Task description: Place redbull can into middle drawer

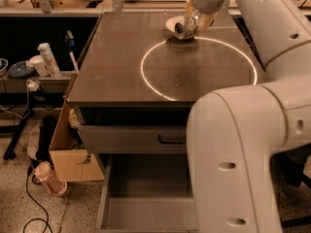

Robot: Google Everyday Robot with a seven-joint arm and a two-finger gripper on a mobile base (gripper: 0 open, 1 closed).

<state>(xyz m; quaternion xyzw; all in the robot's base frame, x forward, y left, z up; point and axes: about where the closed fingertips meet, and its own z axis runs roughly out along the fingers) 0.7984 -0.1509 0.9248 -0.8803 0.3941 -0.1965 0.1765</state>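
Observation:
The redbull can [181, 30] is a slim silvery can lying sideways, its round end facing me, at the back of the brown counter [116, 67]. My gripper [187, 26] comes down from above and is shut on the can, holding it just over the counter beside the white bowl [170, 23]. A dark shadow lies on the counter under the can. The middle drawer [146, 191] stands pulled open low at the front, with a bare grey floor. My white arm covers its right part.
A grey drawer front with a black handle [171, 140] sits above the open drawer. A white ring of light marks the counter. A cardboard box [68, 154] and a bottle [44, 178] stand on the floor at left. A shelf with a white spray bottle [48, 59] is further left.

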